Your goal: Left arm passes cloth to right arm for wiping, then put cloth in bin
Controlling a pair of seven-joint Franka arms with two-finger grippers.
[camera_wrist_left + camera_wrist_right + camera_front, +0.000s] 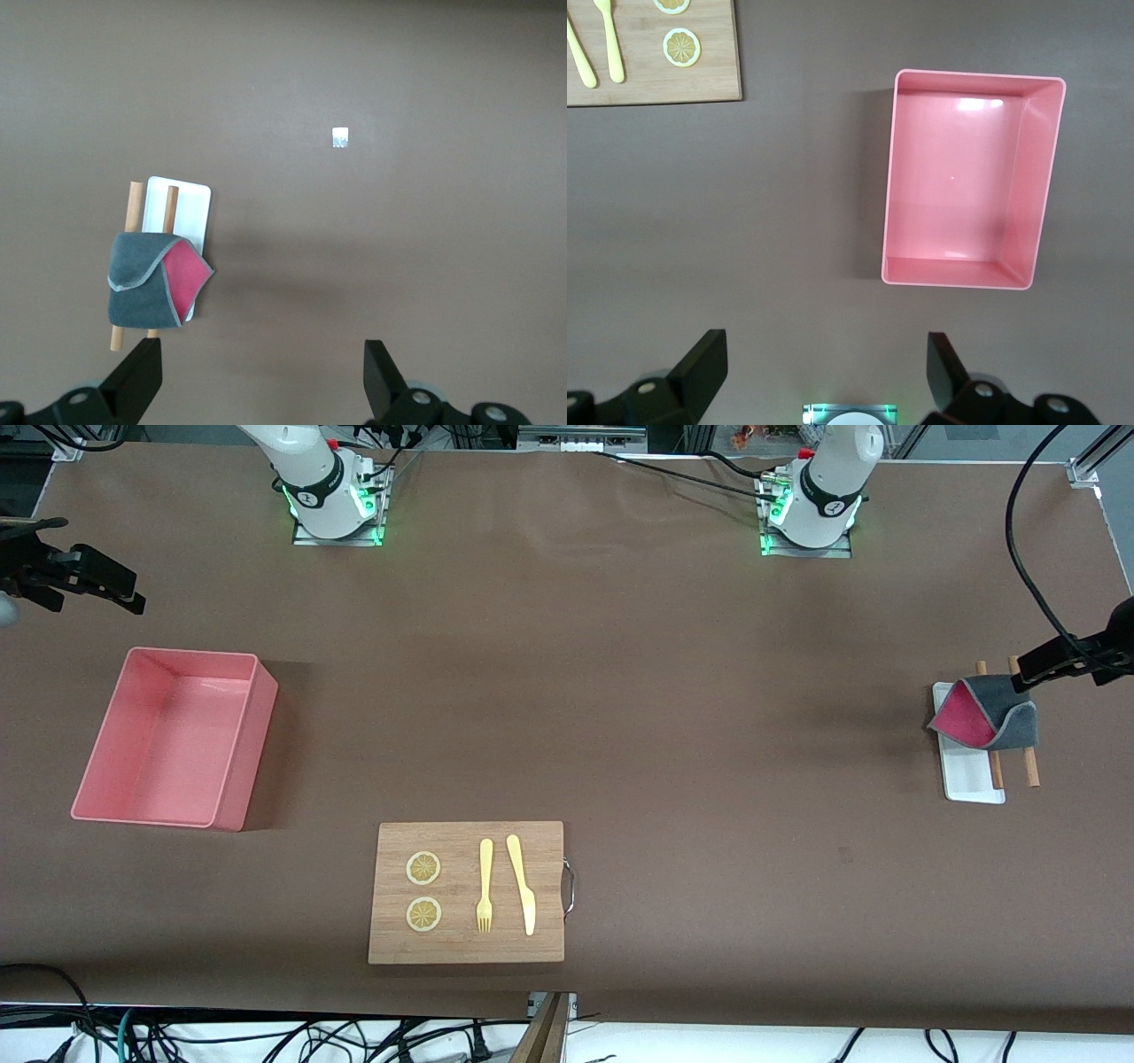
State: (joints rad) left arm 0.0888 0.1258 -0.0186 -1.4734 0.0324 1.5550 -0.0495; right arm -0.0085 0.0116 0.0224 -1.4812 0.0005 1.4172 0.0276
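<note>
Cloth [992, 716], folded with its grey face outward and a crimson flap showing, lying draped over two wooden rods [1030, 766] and the end of a small white tray [967, 779] at the left arm's end of the table; no finger touches it; the pick-up has therefore not begun. Left gripper [262, 376] hovering above bare table just beside the cloth, its jaws spread wide and empty; in the front view its dark fingertips overlap the cloth's upper edge, though the wrist view shows the cloth lying apart from the gap between them. Bin [177, 735], salmon-pink with upright walls, standing empty toward the right arm's end of the table, well apart from the cloth. Right gripper [827, 367] held above bare table beside the bin, fingers likewise wide and holding nothing; this arm waits. Wooden board [468, 892], nearer the front camera than either bin or cloth, carrying two lemon slices [423, 890], a yellow fork [485, 886] and a yellow knife [523, 884]. Judged from this arrangement, every stage remains outstanding: grasping the cloth, the hand-over between arms, the wiping, and the final drop into the bin.
</note>
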